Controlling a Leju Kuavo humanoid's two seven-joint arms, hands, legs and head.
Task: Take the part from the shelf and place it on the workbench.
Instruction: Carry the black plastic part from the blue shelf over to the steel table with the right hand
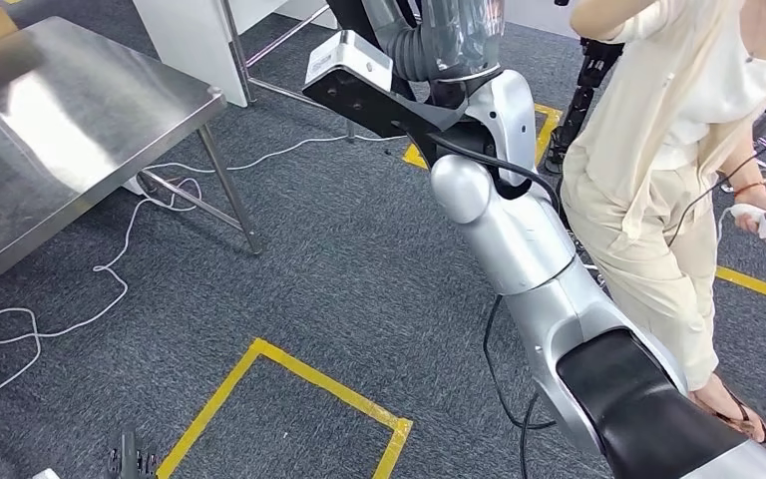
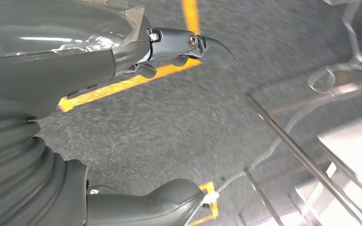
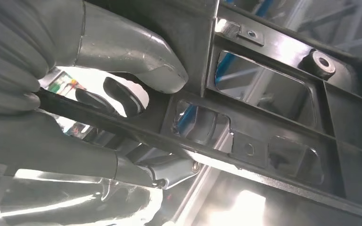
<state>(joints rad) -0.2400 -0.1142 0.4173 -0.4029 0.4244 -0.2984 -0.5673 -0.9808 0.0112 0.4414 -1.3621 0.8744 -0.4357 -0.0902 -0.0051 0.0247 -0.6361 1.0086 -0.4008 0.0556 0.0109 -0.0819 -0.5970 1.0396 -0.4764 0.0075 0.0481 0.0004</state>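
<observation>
The table stands at the far left on the carpet floor, with a cable trailing on the floor under and beside its legs. A taped square lies on the floor nearer the robot, in front of the table. The right arm reaches up through the middle. Its right hand grips the part, thumb on 1 side and fingers on the other. A person stands just right of that arm. The left hand hangs over the floor near the table legs.
</observation>
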